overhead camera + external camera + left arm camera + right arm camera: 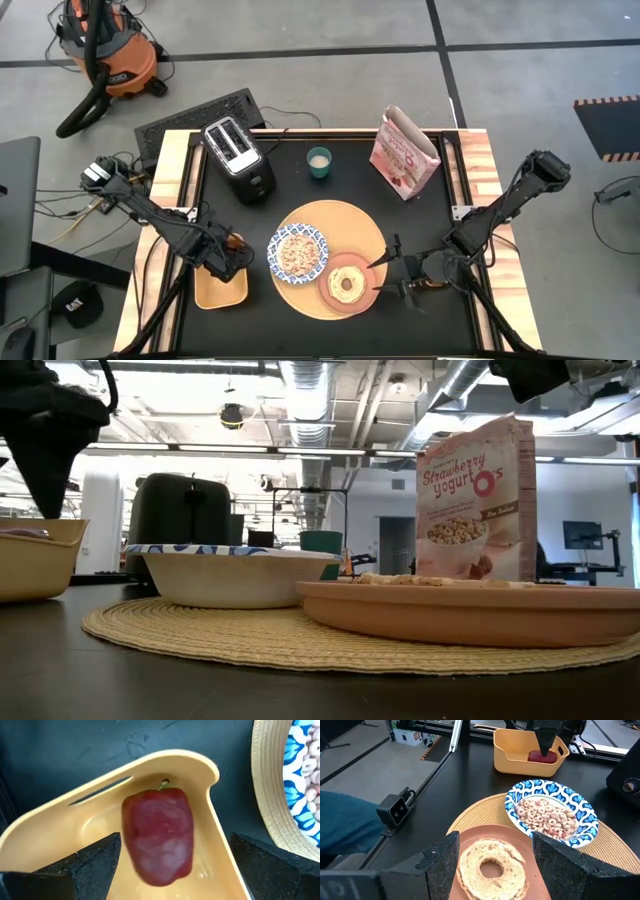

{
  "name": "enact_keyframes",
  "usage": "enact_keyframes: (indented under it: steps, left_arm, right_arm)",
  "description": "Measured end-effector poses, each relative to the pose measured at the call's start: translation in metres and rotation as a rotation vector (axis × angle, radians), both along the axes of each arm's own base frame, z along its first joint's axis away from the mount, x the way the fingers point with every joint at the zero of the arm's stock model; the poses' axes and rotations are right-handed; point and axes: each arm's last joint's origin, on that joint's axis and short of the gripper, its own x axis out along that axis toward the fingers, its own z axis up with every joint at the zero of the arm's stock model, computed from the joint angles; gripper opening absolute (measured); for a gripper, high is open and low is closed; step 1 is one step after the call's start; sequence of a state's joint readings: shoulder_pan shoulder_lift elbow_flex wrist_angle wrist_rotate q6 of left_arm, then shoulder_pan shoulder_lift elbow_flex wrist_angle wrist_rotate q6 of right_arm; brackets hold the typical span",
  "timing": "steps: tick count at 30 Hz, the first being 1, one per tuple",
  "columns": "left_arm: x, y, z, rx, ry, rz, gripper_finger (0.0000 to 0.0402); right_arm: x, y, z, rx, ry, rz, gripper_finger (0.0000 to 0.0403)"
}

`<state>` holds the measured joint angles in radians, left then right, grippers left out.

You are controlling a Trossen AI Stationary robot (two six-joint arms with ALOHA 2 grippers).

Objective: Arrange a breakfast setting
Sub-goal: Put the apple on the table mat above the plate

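A dark red bell pepper [159, 835] lies in the yellow tray [210, 820], stem toward the tray's far wall. My left gripper [175, 870] hangs over it, open, one finger on either side of the pepper; it also shows in the high view [228, 255]. A pale bagel [492, 867] lies on the small pink plate [347, 285], next to the blue-and-white bowl [298, 250] of cereal, both on the round tan board [345, 220]. My right gripper [392, 272] is open at the plate's right rim, its fingers flanking the bagel in its wrist view [495, 870]. No gold spoon or orange cup shows.
A black-and-silver toaster [238, 158] stands at the far left. A teal cup [319, 161] stands at the far middle and a pink cereal box [404, 153] at the far right. The yellow tray [220, 287] sits at the near left, beside the board.
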<state>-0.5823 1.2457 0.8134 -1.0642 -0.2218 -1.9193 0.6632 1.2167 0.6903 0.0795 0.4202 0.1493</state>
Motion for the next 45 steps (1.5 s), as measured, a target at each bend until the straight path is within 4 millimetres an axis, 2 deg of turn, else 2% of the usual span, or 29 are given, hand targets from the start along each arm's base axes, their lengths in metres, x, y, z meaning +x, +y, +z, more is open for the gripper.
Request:
enact_keyframes:
  steps: [18, 21, 28, 30, 35, 40, 45]
  left_arm:
    - [0.014, -0.011, -0.037, 0.072, 0.216, -0.077, 0.0354]
    - [0.016, -0.011, -0.039, 0.089, 0.202, -0.079, 0.0331]
    - [0.016, -0.011, -0.039, 0.107, 0.201, -0.115, 0.0239]
    - [0.016, -0.011, -0.038, 0.101, 0.214, -0.128, 0.0229]
    - [0.017, -0.016, -0.019, 0.111, 0.252, -0.163, 0.0229]
    - [0.022, -0.025, 0.018, 0.153, 0.231, -0.218, 0.0241]
    - [0.032, -0.035, 0.057, 0.263, 0.077, -0.314, 0.0241]
  right_arm:
    - [0.0, 0.0, 0.001, 0.004, -0.005, 0.0, 0.0279]
    - [0.0, 0.0, 0.001, 0.005, -0.006, 0.0, 0.0279]
    - [0.0, 0.0, 0.001, 0.005, -0.006, 0.0, 0.0279]
    - [0.0, 0.0, 0.001, 0.005, -0.006, 0.0, 0.0279]
    - [0.0, 0.0, 0.001, 0.005, -0.006, 0.0, 0.0279]
    - [0.0, 0.0, 0.001, 0.005, -0.005, 0.0, 0.0279]
    - [0.0, 0.0, 0.001, 0.006, -0.006, -0.002, 0.0279]
